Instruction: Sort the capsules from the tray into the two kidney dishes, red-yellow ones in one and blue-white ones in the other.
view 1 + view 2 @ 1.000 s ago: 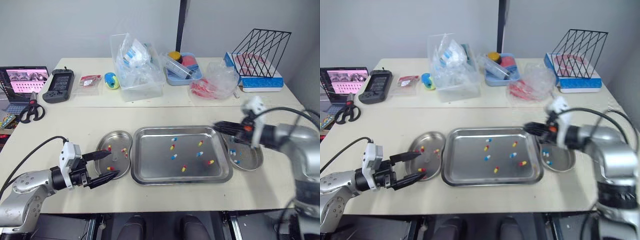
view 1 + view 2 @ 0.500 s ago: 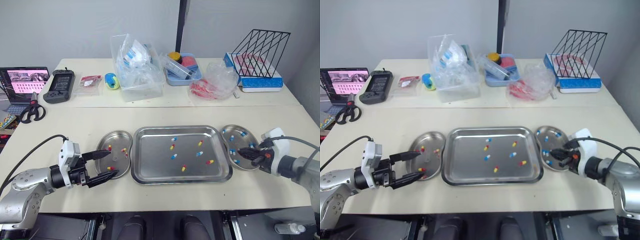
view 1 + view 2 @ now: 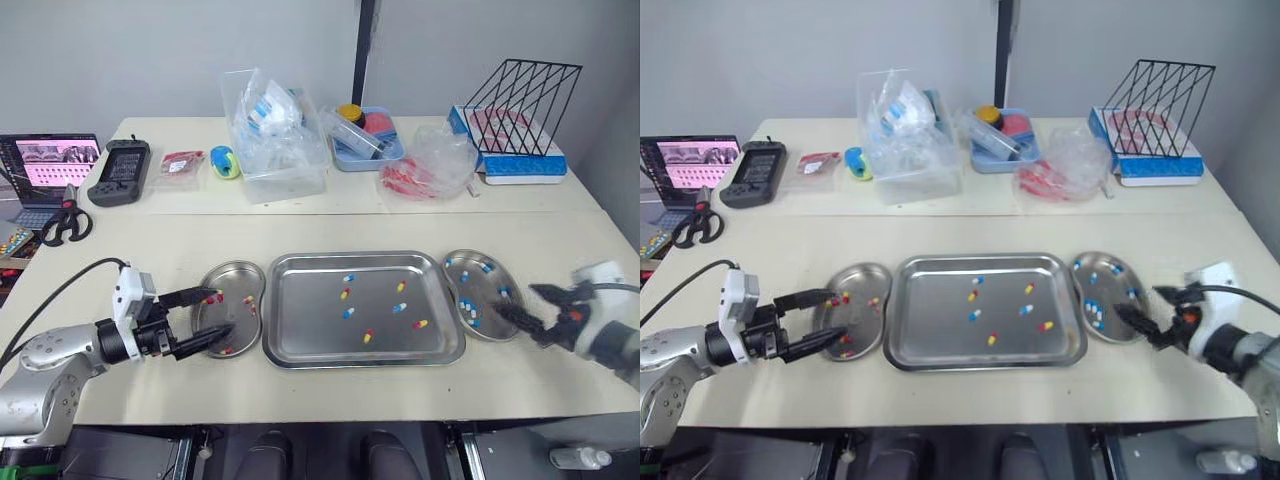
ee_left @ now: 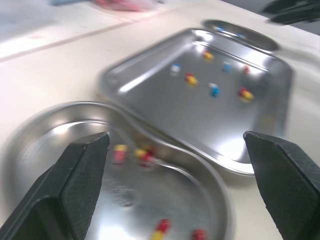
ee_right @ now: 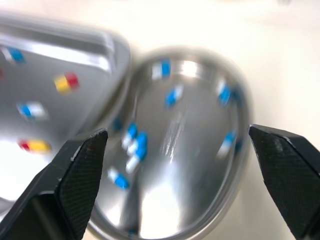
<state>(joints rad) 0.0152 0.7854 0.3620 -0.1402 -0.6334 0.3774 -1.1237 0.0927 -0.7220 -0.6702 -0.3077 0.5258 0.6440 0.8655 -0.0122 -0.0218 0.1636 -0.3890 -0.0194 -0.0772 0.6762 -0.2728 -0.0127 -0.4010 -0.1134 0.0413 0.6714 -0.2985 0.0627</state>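
The steel tray point(image 3: 300, 335) lies mid-table with several loose capsules point(image 3: 347, 313) of both kinds. The left kidney dish point(image 3: 236, 279) holds red-yellow capsules point(image 4: 142, 154). The right kidney dish point(image 3: 490, 298) holds several blue-white capsules point(image 5: 135, 145). My left gripper point(image 3: 208, 315) is open, its fingers over the near-left part of the left dish, with nothing between them. My right gripper point(image 3: 517, 300) is open and empty at the right rim of the right dish, its lower fingertip over that dish's edge.
Along the back stand a clear plastic box point(image 3: 275, 135), a blue bin point(image 3: 365, 138), a crumpled bag point(image 3: 432, 160) and a wire rack point(image 3: 520, 100). A laptop point(image 3: 45, 165), scissors point(image 3: 62, 225) and a handheld console point(image 3: 118, 170) lie at the far left.
My right gripper came down from the tray's right end to the right dish, opened, and drew back to the right. My left gripper edged forward over the left dish.
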